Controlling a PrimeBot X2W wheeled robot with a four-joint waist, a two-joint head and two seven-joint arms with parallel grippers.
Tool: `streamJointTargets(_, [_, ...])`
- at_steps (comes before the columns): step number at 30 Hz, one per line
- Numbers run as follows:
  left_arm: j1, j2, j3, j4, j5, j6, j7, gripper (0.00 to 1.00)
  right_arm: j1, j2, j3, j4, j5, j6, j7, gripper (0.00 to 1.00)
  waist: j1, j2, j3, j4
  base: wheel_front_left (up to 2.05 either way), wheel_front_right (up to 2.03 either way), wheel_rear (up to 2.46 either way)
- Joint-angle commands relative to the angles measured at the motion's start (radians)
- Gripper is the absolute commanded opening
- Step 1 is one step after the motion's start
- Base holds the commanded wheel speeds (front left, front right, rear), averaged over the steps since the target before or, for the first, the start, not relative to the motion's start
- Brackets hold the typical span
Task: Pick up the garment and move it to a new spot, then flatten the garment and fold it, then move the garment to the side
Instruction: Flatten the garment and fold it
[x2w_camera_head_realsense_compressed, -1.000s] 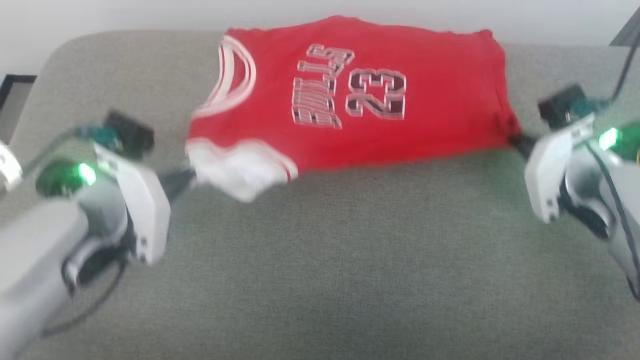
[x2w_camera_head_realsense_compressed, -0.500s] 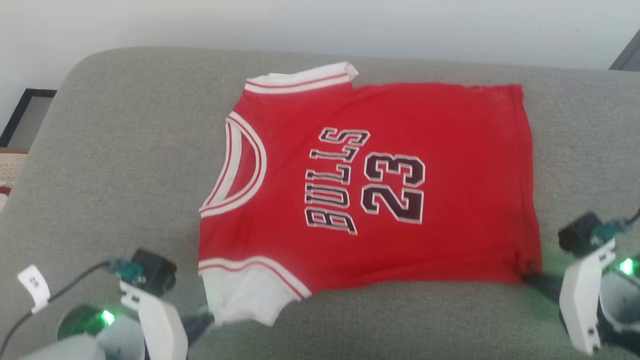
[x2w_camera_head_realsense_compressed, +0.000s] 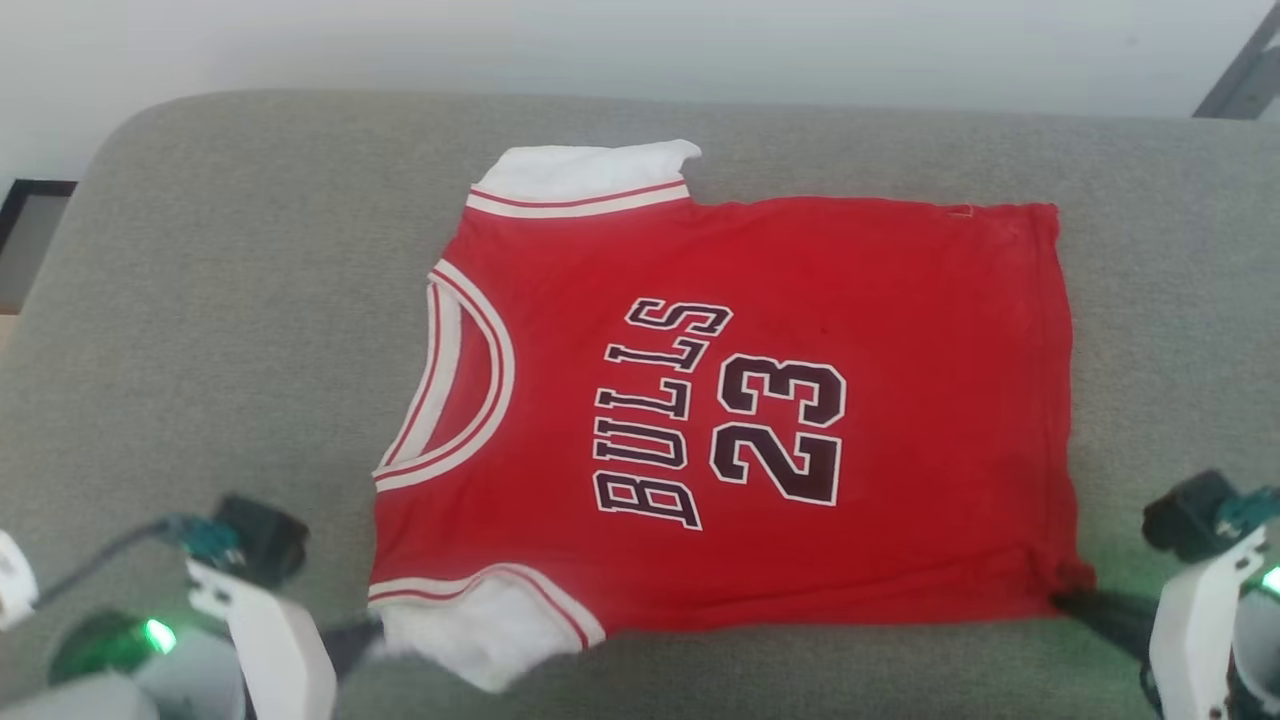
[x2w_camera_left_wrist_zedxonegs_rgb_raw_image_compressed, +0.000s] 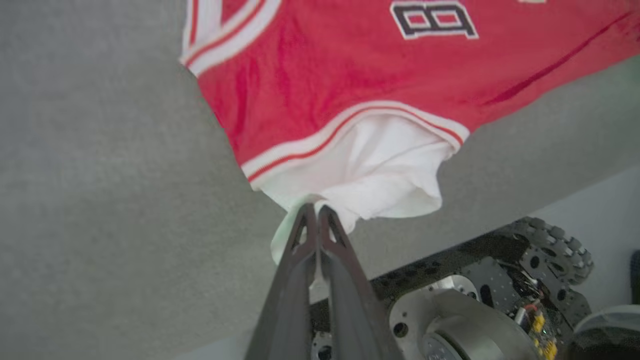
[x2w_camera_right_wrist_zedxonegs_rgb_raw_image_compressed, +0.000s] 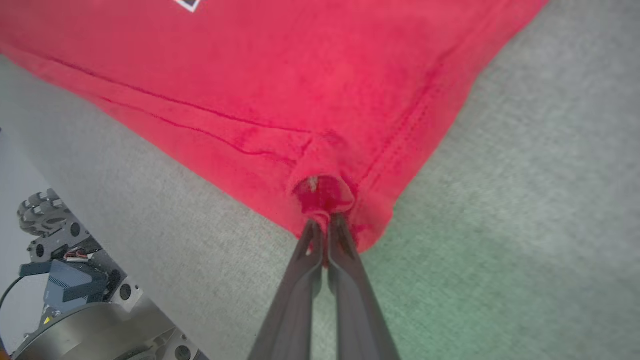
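**benchtop_dave:** Where's the shirt sitting, and what are the claws doing?

**me:** I've got the shirt (x2w_camera_head_realsense_compressed: 740, 400) spread front-up on the grey couch cushion (x2w_camera_head_realsense_compressed: 200, 300). It's pretty flat and lies sideways to me. The neck opening (x2w_camera_head_realsense_compressed: 450, 390) points to the robot's left and the hem to its right. The "BULLS 23" lettering (x2w_camera_head_realsense_compressed: 715, 410) reads sideways in the head view. The far sleeve (x2w_camera_head_realsense_compressed: 580, 175) lies flat toward the back of the cushion.

**benchtop_dave:** And the grip?

**me:** Both are clamped on cloth. On my left wrist cam the left claw (x2w_camera_left_wrist_zedxonegs_rgb_raw_image_compressed: 314, 212) has its fingers pressed together on the edge of the near sleeve (x2w_camera_left_wrist_zedxonegs_rgb_raw_image_compressed: 380, 170), the white one, which is bunched up where it's pinched. On the right wrist cam the right claw (x2w_camera_right_wrist_zedxonegs_rgb_raw_image_compressed: 324, 222) is closed on the hem corner (x2w_camera_right_wrist_zedxonegs_rgb_raw_image_compressed: 372, 227) nearest the robot, with a little red pucker of fabric right at the tips. Both pinch points sit along the shirt's near edge, at opposite ends. I can also see the robot's wheeled base (x2w_camera_left_wrist_zedxonegs_rgb_raw_image_compressed: 500, 300) below the cushion's front edge.
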Motion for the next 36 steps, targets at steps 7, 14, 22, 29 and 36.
streamJointTargets(7, [-0.148, 0.030, 0.054, 0.013, 0.114, -0.033, 0.014, 0.00, -0.074, 0.059, -0.122, 0.019, -0.090, -0.001, -0.001, 0.00, 0.0000, -0.0001, 0.016, -0.030, 0.00, 0.00, 0.00])
streamJointTargets(14, [-0.334, -0.047, 0.087, 0.174, 0.213, -0.169, 0.046, 0.00, -0.197, 0.172, -0.220, 0.106, -0.206, -0.001, 0.044, 0.00, 0.0000, -0.0001, 0.053, -0.042, 0.00, 0.00, 0.00])
streamJointTargets(22, [-0.503, -0.239, 0.066, 0.544, 0.259, -0.343, 0.080, 0.00, -0.361, 0.305, -0.211, 0.252, -0.313, -0.001, 0.119, 0.00, 0.0000, -0.0001, 0.117, -0.060, 0.00, 0.00, 0.00])
streamJointTargets(29, [-0.552, -0.362, 0.050, 0.801, 0.227, -0.427, 0.096, 0.00, -0.454, 0.376, -0.159, 0.355, -0.335, -0.001, 0.140, 0.00, 0.0000, -0.0001, 0.164, -0.077, 0.00, 0.00, 0.00])
streamJointTargets(36, [-0.558, -0.448, 0.044, 0.986, 0.173, -0.467, 0.090, 0.17, -0.506, 0.414, -0.109, 0.438, -0.314, -0.001, 0.158, 0.20, 0.0000, -0.0001, 0.169, -0.083, 0.00, 0.00, 0.00])
